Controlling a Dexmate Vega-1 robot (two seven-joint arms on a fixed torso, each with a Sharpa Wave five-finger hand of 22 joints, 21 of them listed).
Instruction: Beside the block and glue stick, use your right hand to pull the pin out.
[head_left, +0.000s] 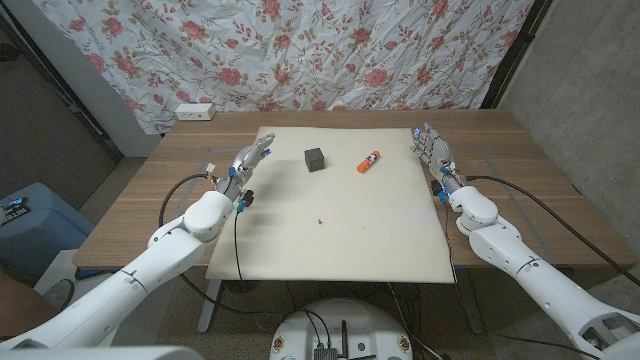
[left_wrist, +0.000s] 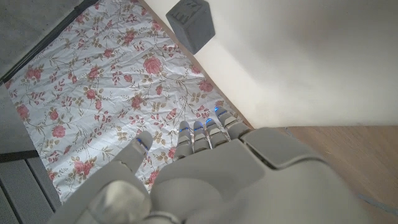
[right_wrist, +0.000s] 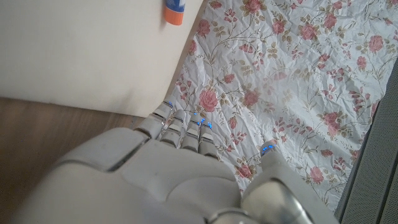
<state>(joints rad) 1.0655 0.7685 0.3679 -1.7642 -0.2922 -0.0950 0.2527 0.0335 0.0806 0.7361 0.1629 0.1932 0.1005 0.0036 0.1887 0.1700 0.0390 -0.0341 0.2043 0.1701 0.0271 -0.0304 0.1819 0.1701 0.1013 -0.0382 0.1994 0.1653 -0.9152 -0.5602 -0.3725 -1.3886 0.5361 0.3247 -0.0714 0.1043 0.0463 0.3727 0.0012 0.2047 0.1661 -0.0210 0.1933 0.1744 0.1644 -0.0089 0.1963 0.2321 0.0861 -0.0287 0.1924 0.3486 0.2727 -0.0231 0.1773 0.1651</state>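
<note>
Your pin (head_left: 319, 217) is a tiny red speck on the cream mat (head_left: 300, 250), nearer you than the dark block (head_left: 316, 159) and orange glue stick (head_left: 368, 160). Your right hand (head_left: 432, 150) and left hand (head_left: 248, 163) hold nothing, fingers extended.

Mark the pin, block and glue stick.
pin (head_left: 319, 217), head view, its red head.
block (head_left: 315, 160), head view, top face.
glue stick (head_left: 367, 161), head view, middle of its orange body.

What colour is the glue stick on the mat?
The glue stick is orange with a white end. The head view shows it best, lying beside the dark block.
</note>
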